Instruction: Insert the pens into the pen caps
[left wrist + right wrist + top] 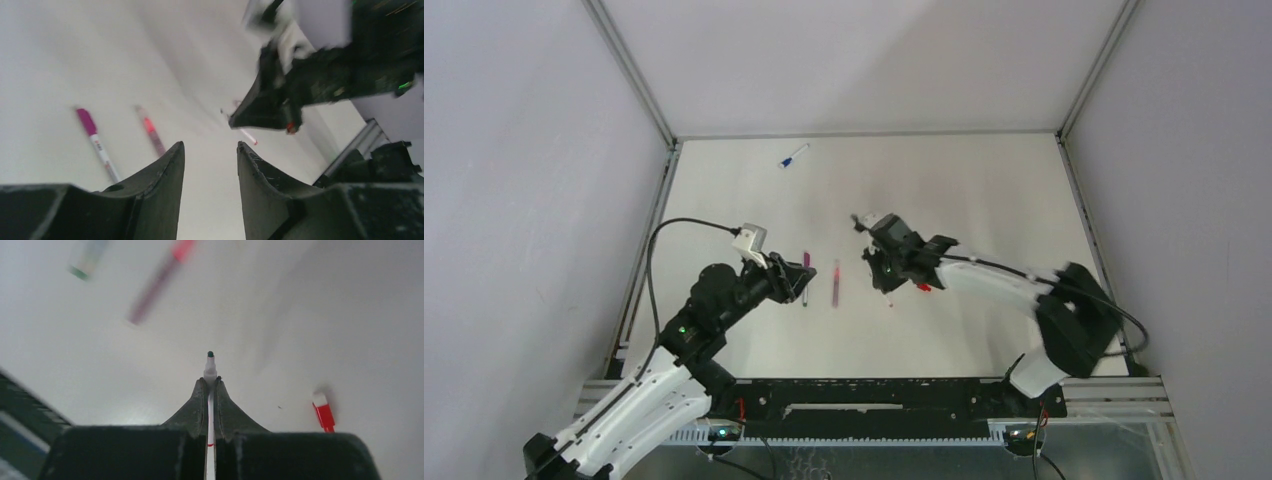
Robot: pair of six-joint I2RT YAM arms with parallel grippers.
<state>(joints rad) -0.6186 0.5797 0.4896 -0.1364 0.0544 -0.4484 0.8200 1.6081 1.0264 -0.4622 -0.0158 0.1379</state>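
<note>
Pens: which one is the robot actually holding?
The white pen with a bare dark tip, pinched in the right fingers. The purple-capped pen, blue-capped pen and reddish pen lie loose.

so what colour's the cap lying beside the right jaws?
The cap is red; clearest in the right wrist view.

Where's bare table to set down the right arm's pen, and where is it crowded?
Bare: the far right of the table beyond the right fingers, and the near strip by the arm bases. Crowded: the centre, where the purple-capped pen, pinkish pen and red cap lie among both arms.
</note>
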